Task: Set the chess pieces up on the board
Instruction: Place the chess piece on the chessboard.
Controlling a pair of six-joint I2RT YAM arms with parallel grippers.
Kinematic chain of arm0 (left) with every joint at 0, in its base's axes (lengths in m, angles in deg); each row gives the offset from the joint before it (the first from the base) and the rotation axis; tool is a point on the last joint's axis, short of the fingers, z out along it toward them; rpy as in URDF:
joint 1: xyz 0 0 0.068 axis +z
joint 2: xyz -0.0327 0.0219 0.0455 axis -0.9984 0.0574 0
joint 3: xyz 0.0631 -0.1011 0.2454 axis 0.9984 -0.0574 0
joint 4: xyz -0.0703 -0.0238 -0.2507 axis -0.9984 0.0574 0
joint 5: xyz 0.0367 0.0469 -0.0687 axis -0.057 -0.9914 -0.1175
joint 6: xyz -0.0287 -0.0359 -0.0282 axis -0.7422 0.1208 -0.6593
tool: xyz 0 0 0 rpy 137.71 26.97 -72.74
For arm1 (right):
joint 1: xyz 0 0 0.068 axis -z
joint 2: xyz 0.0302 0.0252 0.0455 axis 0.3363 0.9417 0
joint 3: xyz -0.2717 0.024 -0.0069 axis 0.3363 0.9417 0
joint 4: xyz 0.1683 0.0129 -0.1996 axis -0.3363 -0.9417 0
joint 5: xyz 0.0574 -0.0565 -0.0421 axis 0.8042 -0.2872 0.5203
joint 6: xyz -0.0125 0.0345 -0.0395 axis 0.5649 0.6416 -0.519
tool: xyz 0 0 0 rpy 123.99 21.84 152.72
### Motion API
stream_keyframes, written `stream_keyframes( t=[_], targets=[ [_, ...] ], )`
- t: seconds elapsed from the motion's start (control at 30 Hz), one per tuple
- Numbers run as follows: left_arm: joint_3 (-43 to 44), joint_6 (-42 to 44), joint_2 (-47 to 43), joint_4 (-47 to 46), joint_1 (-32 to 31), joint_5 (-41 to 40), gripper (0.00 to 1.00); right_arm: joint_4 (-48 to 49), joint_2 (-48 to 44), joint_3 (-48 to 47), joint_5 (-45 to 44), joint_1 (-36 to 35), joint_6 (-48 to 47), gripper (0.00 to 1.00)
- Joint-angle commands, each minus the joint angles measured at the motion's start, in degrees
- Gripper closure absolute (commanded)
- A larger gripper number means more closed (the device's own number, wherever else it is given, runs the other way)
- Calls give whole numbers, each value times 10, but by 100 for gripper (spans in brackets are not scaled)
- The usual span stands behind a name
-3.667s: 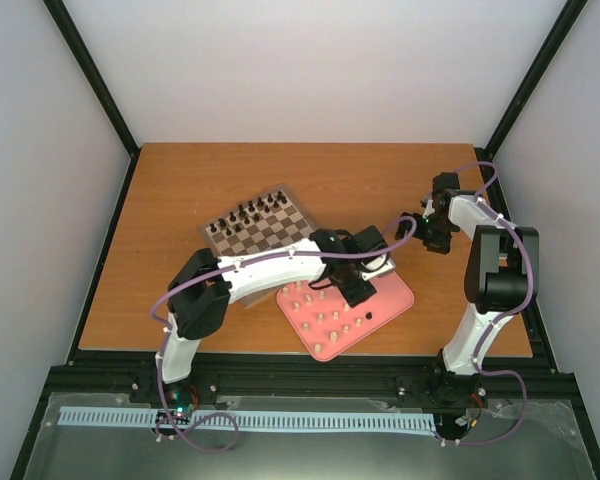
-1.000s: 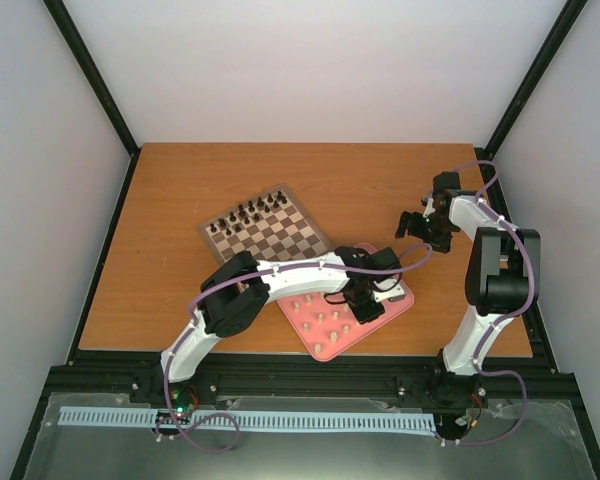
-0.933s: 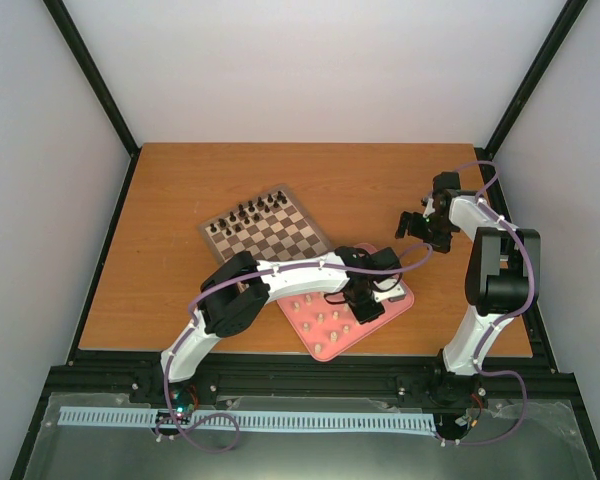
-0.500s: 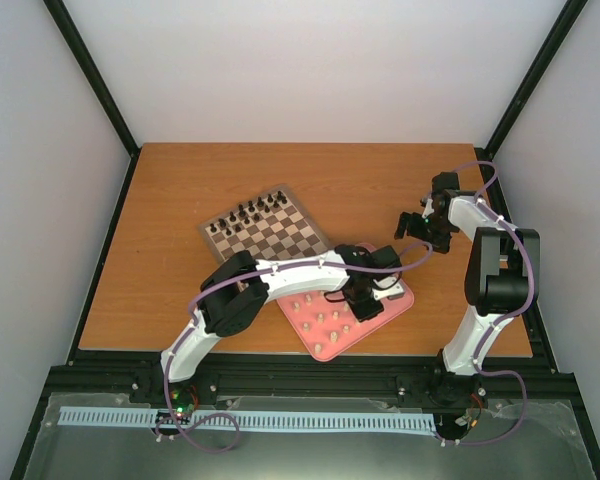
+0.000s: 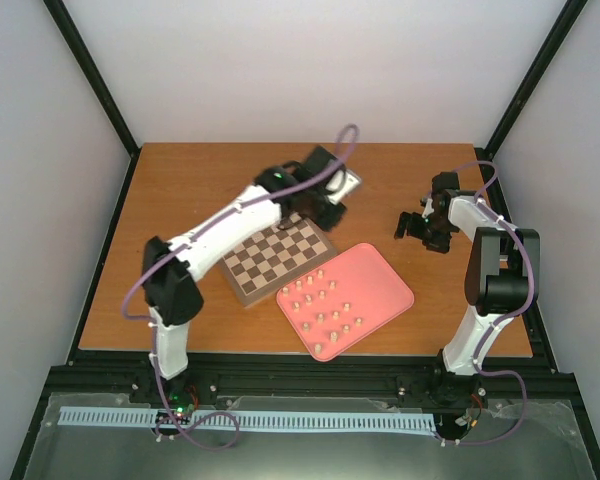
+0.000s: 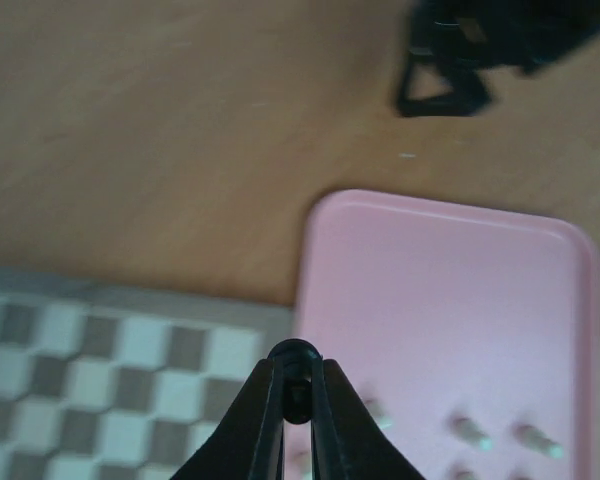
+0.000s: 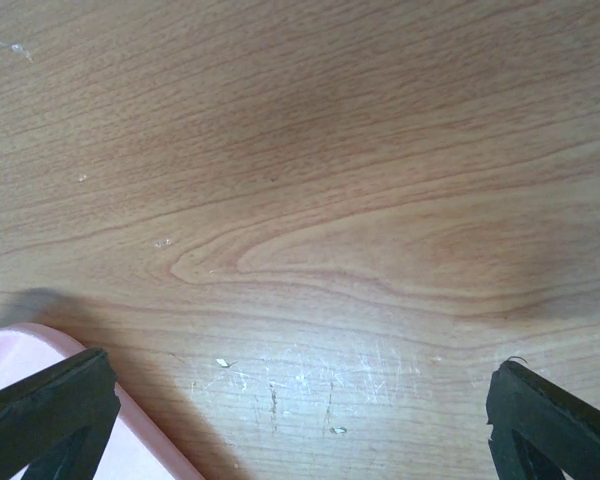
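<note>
One tiny dark chess piece (image 6: 295,358)

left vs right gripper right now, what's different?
The left gripper is pinched shut on a small dark chess piece; the right gripper is wide open and empty. The left gripper is up by the board's far edge; the right gripper is over bare table near the pink tray's corner. Both have black fingers.

Pink rounded tray (image 5: 378,286), on wooden table (image 5: 180,195), white walls (image 5: 310,60)
</note>
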Motion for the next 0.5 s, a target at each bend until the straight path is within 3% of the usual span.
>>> stream_keyframes(
  t=[0.0, 0.17, 0.47],
  targets=[
    [-64, -21, -54, 33, 81, -68, 95, 0, 4, -17, 3, -4, 2, 0],
    [-178, -52, -128, 29, 183, -114, 95, -3, 14, -24, 6, -4, 1, 0],
    [-329, -105, -196, -14, 323, -115, 95, -1, 31, -28, 14, -5, 0, 0]
  ],
)
